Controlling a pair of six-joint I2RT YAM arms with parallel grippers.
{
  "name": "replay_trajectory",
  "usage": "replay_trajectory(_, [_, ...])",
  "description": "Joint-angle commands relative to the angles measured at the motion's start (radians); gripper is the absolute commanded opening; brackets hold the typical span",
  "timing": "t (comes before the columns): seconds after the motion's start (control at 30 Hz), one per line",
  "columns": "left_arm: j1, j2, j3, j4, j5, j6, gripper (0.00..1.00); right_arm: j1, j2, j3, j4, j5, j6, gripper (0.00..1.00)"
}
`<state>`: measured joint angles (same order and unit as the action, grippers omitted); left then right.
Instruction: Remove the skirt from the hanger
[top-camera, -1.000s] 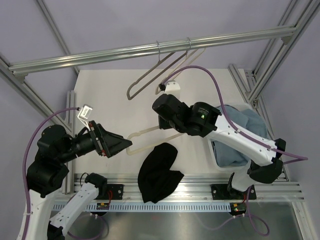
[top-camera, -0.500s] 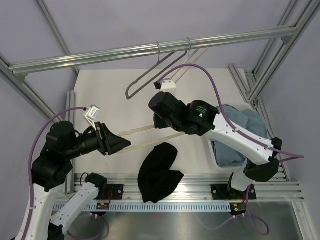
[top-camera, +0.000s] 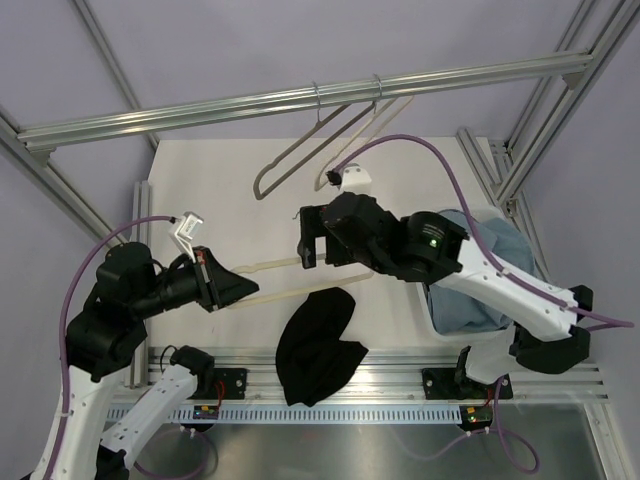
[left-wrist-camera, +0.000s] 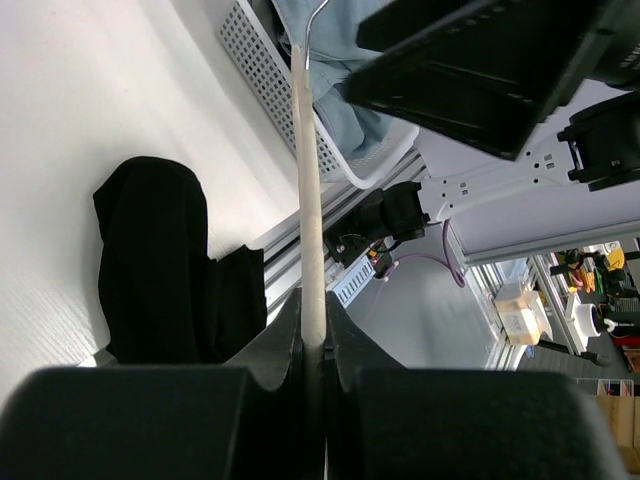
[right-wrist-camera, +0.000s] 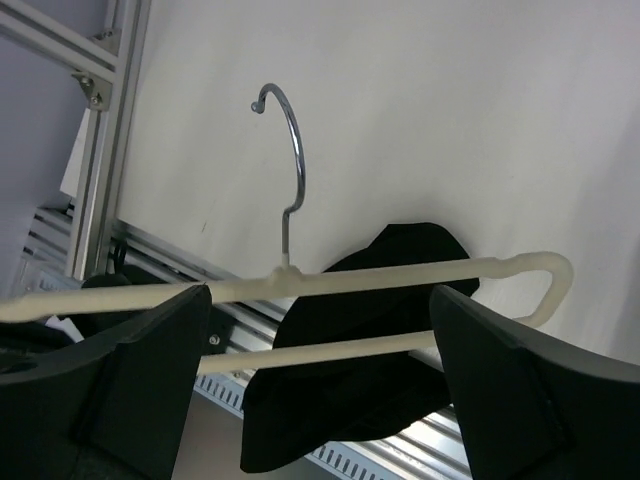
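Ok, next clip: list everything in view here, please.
grey hanger: one, grey-taupe, hooked on the overhead rail.
cream hanger: two, cream; one in the left claw, one on the rail.
black garment: one, black, crumpled at the near edge of the table.
jeans: one, light blue, in the basket.
basket: one, white, at the table's right.
rail: one, silver.
table: one, white.
left claw: black, shut on a cream hanger.
right claw: black, open, near that hanger's hook.

Top cam looks down from behind; both wrist cams close, low, sharing pale hanger (right-wrist-camera: 400, 277) & black cloth (left-wrist-camera: 150, 260).
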<state>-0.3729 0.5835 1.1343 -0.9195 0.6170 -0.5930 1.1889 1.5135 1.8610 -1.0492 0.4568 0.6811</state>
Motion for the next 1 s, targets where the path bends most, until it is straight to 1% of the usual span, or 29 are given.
replay_trajectory(0.0, [0.003, -0.008, 0.012, 0.076, 0.043, 0.018, 0.00, 0.008, -0.145, -0.043, 0.063, -0.020, -0.002, 0.99])
replay_trajectory(0.1, [0.003, 0.013, 0.038, 0.109, 0.062, 0.035, 0.00, 0.009, -0.246, -0.074, 0.034, -0.024, 0.020, 0.99])
replay_trajectory(0.13, [0.003, 0.018, 0.047, 0.113, 0.066, 0.039, 0.00, 0.009, -0.306, -0.091, 0.028, -0.026, 0.027, 0.99])
replay_trajectory(0.2, [0.003, 0.044, 0.079, 0.105, 0.078, 0.056, 0.00, 0.008, -0.373, -0.124, 0.029, -0.040, 0.049, 0.99])
replay_trajectory(0.23, [0.003, 0.053, 0.087, 0.102, 0.079, 0.064, 0.00, 0.009, -0.447, -0.173, 0.035, -0.043, 0.058, 0.99])
replay_trajectory(0.33, [0.002, 0.079, 0.110, 0.070, 0.072, 0.091, 0.00, 0.008, -0.574, -0.259, 0.075, -0.060, 0.078, 0.99])
replay_trajectory(0.4, [0.003, 0.087, 0.110, 0.051, 0.044, 0.108, 0.00, 0.009, -0.622, -0.273, 0.068, -0.050, 0.101, 0.99])
replay_trajectory(0.53, [0.003, 0.058, 0.038, 0.077, 0.017, 0.094, 0.00, 0.008, -0.713, -0.276, 0.049, -0.044, 0.135, 1.00])
replay_trajectory(0.63, [0.002, 0.045, 0.000, 0.056, -0.074, 0.104, 0.00, 0.008, -0.743, -0.276, 0.038, -0.061, 0.147, 0.99])
replay_trajectory(0.73, [0.002, 0.029, -0.025, 0.021, -0.213, 0.099, 0.00, 0.009, -0.765, -0.270, 0.014, -0.063, 0.159, 1.00])
replay_trajectory(0.77, [0.002, 0.026, -0.037, 0.007, -0.296, 0.102, 0.00, 0.009, -0.771, -0.269, 0.005, -0.061, 0.164, 0.99])
replay_trajectory(0.8, [0.003, 0.022, -0.044, -0.014, -0.340, 0.102, 0.00, 0.008, -0.780, -0.272, 0.005, -0.060, 0.166, 0.99])
replay_trajectory(0.83, [0.002, 0.018, -0.054, -0.025, -0.426, 0.101, 0.00, 0.008, -0.798, -0.275, 0.005, -0.056, 0.172, 0.99])
replay_trajectory(0.97, [0.003, 0.009, -0.097, -0.007, -0.476, 0.072, 0.00, 0.008, -0.839, -0.283, 0.000, -0.050, 0.187, 0.99])
